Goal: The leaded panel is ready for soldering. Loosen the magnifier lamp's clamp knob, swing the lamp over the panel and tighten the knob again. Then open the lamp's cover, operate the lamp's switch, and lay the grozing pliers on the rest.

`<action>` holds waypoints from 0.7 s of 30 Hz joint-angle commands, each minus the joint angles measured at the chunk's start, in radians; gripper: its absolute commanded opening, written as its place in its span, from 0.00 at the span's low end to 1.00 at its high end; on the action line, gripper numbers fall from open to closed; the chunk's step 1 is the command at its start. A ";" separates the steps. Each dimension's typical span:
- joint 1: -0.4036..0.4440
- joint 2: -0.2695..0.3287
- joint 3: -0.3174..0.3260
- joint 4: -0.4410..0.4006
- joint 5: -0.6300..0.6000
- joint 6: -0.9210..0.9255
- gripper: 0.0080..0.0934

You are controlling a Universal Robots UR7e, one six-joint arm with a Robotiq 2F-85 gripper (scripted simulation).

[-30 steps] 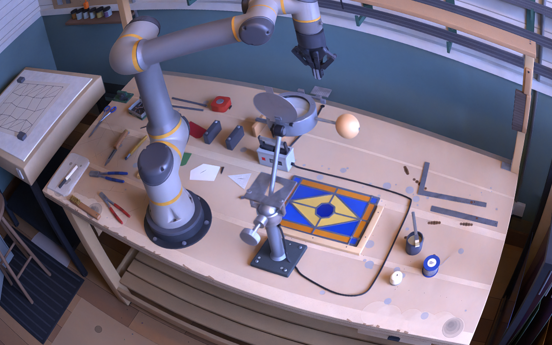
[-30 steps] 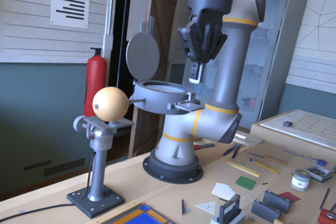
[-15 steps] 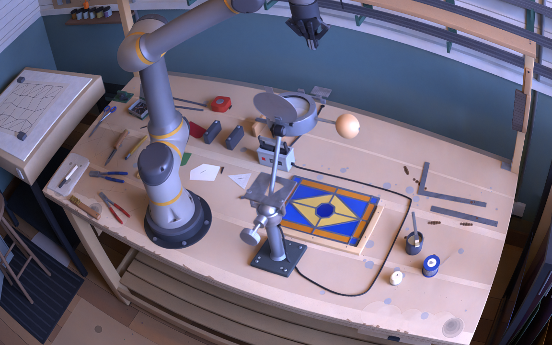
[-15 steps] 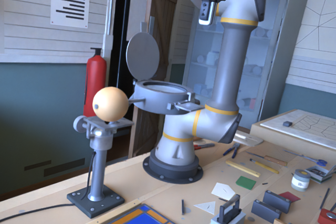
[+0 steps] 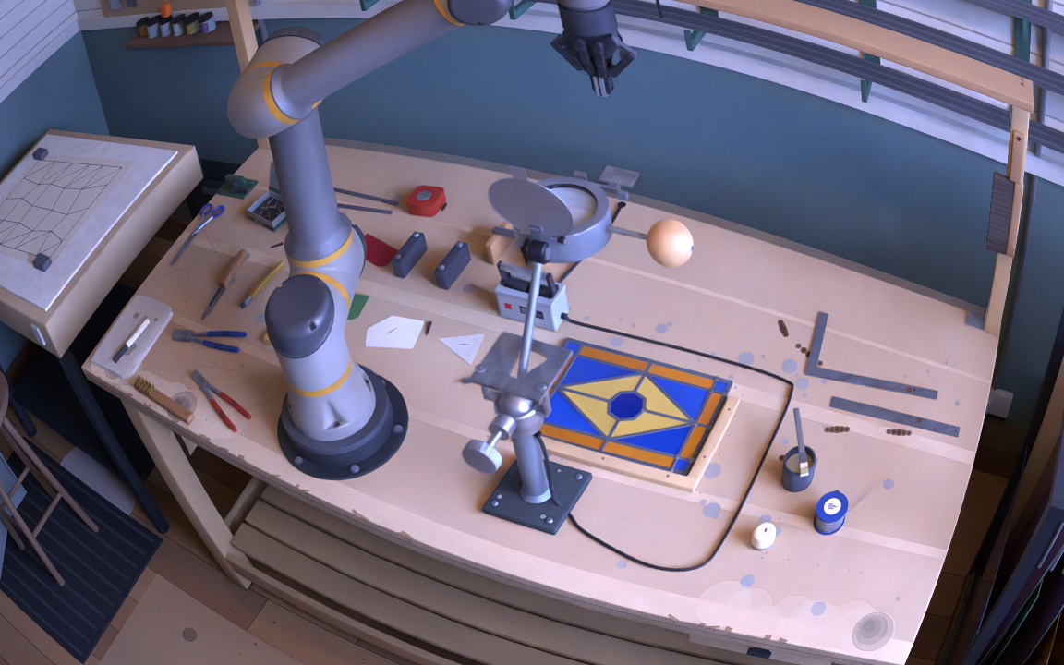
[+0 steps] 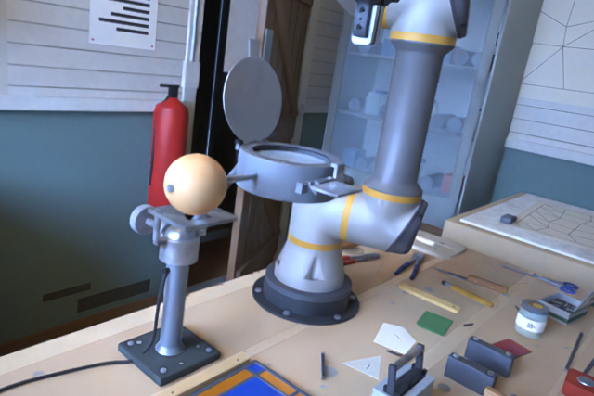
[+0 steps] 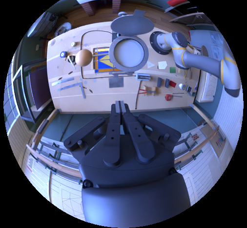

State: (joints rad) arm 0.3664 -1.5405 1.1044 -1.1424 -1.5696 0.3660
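The round cover (image 5: 529, 206) stands open, hinged up from the magnifier lamp's ring head (image 5: 576, 217), so the lens shows. The head sits on an arm rising from the clamp post (image 5: 526, 447), behind the leaded panel (image 5: 634, 407). The clamp knob (image 5: 482, 456) sticks out at the post's left. A ball handle (image 5: 669, 242) juts from the head's right. My gripper (image 5: 600, 83) is high above the lamp head, closed and empty. Pliers with red handles (image 7: 146, 91) lie near the bench's far edge in the wrist camera. A grey ribbed rest (image 5: 619, 176) lies behind the lamp.
A grey box with a handle (image 5: 529, 300) stands under the lamp head, with a black cable looping around the panel. Dark blocks (image 5: 430, 259), a red tape measure (image 5: 425, 200), hand tools (image 5: 207, 337) and metal strips (image 5: 867, 382) are scattered on the bench.
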 commanded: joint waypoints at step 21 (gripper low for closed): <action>0.000 0.001 -0.004 0.003 0.000 -0.401 0.00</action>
State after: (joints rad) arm 0.3666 -1.5387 1.1007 -1.1389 -1.5699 -0.0400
